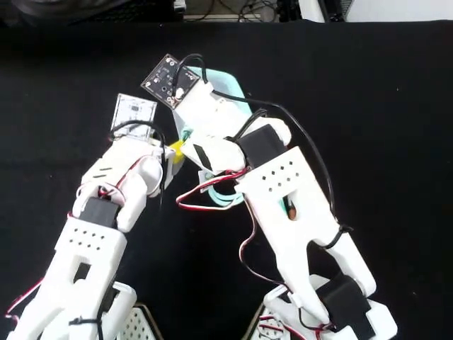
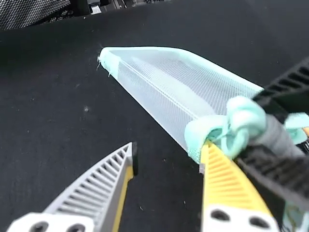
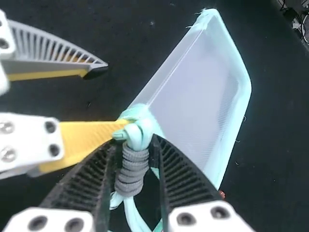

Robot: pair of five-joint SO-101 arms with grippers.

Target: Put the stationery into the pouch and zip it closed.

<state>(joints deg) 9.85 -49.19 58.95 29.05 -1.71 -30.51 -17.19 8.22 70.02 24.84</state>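
Black cloth covers the table [image 1: 396, 106]; 2 white arms lean in over it from the near edge, the left arm [image 1: 92, 241] and the right arm [image 1: 297, 212], with their wrists close together. Under the right arm's wrist sits the pouch [image 1: 230, 81], pale mint mesh [image 2: 169, 82], its far end on the cloth and 1 near corner bunched up between the grippers. The right gripper [image 3: 136, 142], with 2 black ribbed fingers, is clamped on the cord [image 3: 130, 169] at that corner; a grey-wrapped stretch lies between the fingers, and a mint knot [image 2: 241, 123] bulges just past their tips. The left gripper [image 2: 167, 147] stands spread wide; its yellow finger [image 2: 227, 183] touches the knot and the bunched corner; its grey finger [image 2: 104, 181] hangs well apart from the pouch, over bare cloth. Whether the zip is done up I cannot tell.
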